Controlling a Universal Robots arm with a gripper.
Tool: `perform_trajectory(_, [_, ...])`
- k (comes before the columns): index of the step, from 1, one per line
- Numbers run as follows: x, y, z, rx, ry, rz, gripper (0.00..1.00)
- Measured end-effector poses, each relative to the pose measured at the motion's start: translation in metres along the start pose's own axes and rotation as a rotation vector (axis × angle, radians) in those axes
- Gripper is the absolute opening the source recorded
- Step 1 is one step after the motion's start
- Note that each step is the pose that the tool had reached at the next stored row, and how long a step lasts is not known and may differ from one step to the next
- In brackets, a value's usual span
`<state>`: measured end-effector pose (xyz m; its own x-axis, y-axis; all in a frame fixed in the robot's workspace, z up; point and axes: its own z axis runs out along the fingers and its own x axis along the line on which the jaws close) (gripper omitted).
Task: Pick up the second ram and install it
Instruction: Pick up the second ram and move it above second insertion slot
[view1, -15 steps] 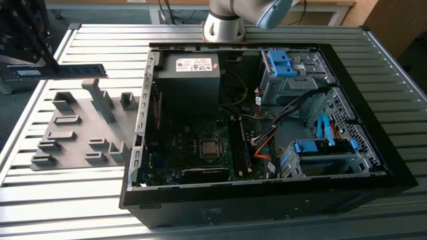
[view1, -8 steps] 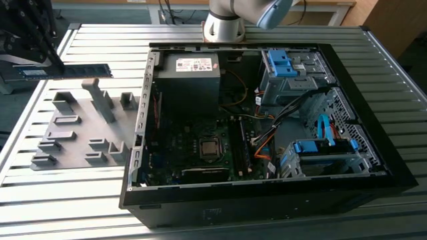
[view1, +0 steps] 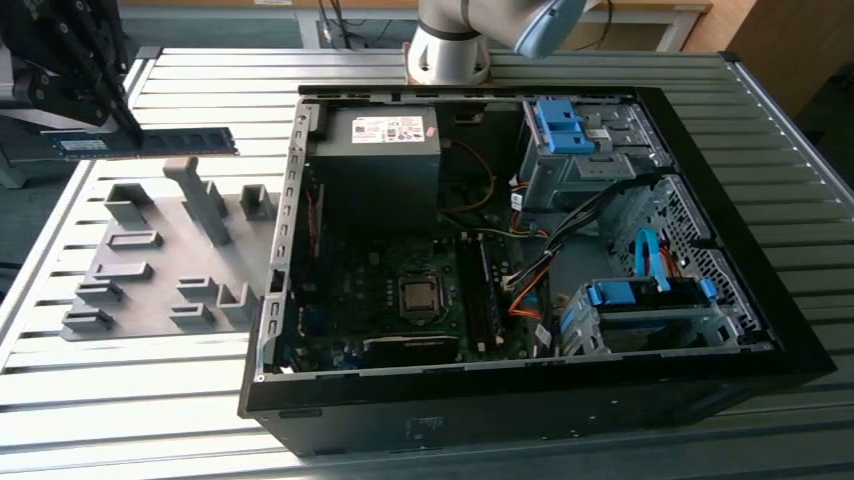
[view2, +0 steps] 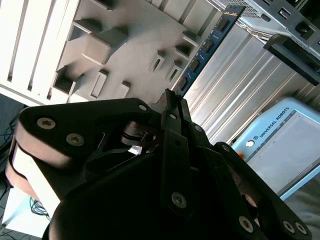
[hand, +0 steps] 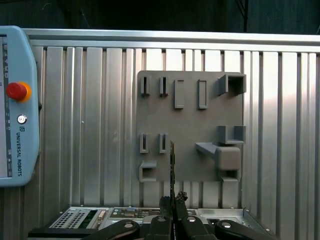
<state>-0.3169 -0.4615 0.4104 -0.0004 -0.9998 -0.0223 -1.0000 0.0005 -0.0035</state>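
Observation:
The second ram (view1: 160, 142) is a thin blue-green stick with black chips, held level in the air above the grey holder tray (view1: 147, 285) at the exterior view's left. My gripper (view1: 123, 128) is shut on it near the middle. In the second wrist view the ram (view2: 207, 45) runs away from the closed fingers (view2: 172, 107) over the tray (view2: 130, 55). The first wrist view shows the ram (hand: 172, 162) edge-on, rising from my gripper (hand: 172, 201) in front of the tray (hand: 190, 125). The open computer case (view1: 267, 330) lies to the exterior view's right of the tray, its motherboard (view1: 400, 300) exposed.
The arm's base (view1: 447, 45) stands behind the case on the ribbed metal table (view1: 134, 400). Inside the case are a grey power supply (view1: 380, 140), loose cables (view1: 561, 240) and blue drive-bay latches (view1: 561, 125). A teach pendant (hand: 15, 110) lies to the left of the tray in the first wrist view.

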Motion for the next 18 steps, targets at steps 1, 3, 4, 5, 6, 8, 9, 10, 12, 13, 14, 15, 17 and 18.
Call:
perform_trajectory(1, [0.0, -0.0014, 0.0, 0.0, 0.0, 0.0, 0.14])
perform_trajectory(3, [0.0, -0.0042, 0.0, 0.0, 0.0, 0.0, 0.14])
perform_trajectory(4, [0.0, -0.0055, 0.0001, 0.0, -0.0001, 0.0, 0.14])
perform_trajectory(5, [0.0, -0.0069, 0.0, -0.0001, 0.0, 0.0, 0.14])
perform_trajectory(6, [0.0, -0.0081, 0.0, 0.0, -0.0001, 0.0, 0.14])
perform_trajectory(8, [0.0, -0.0108, 0.0, 0.0, 0.0, 0.0, 0.14])
perform_trajectory(9, [0.0, -0.0121, 0.0, 0.0, 0.0, 0.0, 0.14])
perform_trajectory(10, [0.0, -0.0134, 0.0001, 0.0001, -0.0001, 0.0, 0.14])
perform_trajectory(12, [0.0, -0.0162, 0.0, 0.0, 0.0, 0.0, 0.14])
perform_trajectory(13, [0.0, -0.0175, 0.0001, 0.0, 0.0, 0.0, 0.14])
perform_trajectory(14, [0.0, -0.0189, 0.0001, 0.0, 0.0, 0.0, 0.14])
perform_trajectory(15, [0.0, -0.0204, 0.0, -0.0001, 0.0, 0.0, 0.14])
perform_trajectory(17, [0.0, -0.0233, 0.0001, 0.0, 0.0, 0.0, 0.14])
perform_trajectory(18, [0.0, -0.0249, 0.0001, 0.0, 0.0, 0.0, 0.14])
